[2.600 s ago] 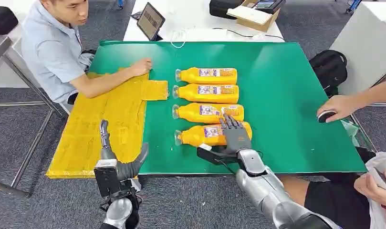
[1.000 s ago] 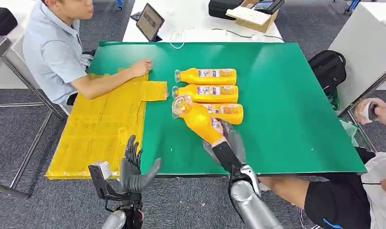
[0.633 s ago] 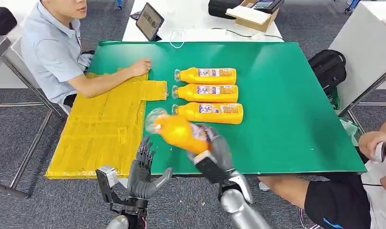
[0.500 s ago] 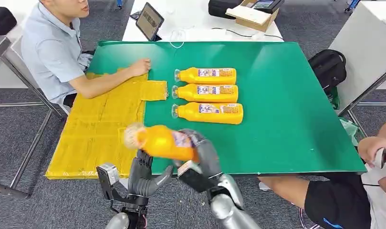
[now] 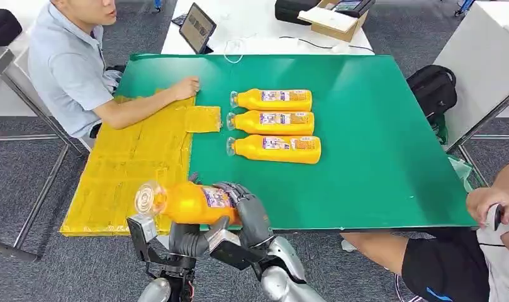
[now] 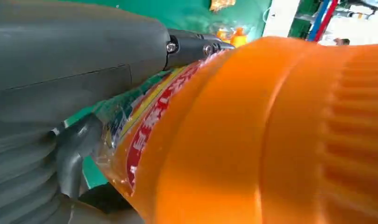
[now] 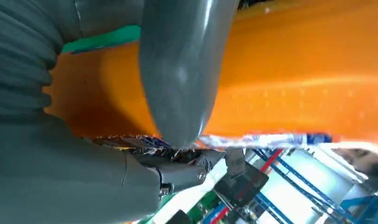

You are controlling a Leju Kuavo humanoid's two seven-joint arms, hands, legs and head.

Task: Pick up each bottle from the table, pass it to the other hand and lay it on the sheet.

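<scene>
I have the green worktop (image 5: pixel 377 145) ahead of me, its near edge just beyond my arms. The yellow sheet (image 5: pixel 135 170) covers its left part and overhangs the near left corner. A person in a light blue shirt (image 5: pixel 66 69) sits at the far left with one hand resting on the far end of the sheet. At the right edge another person's hand (image 5: pixel 491 201) shows, holding a small dark object.

Three orange bottles (image 5: pixel 274 123) lie on their sides in a row near the middle of the worktop, caps pointing left, each just beside the next and all apart from the sheet.

The fourth bottle (image 5: pixel 189 202) is off the worktop, held roughly level above its near edge, over the sheet's near right corner, cap end pointing left. My right robot hand (image 5: pixel 248 211) is grasping it around the labelled end, fingers wrapped over the top; the right wrist view shows the thick thumb (image 7: pixel 182 74) pressed across the orange body. My left robot hand (image 5: pixel 189 238) sits directly under the bottle and against it. In the left wrist view the bottle lies right up against the palm, but the left fingers have not clenched round it and lie released.
</scene>
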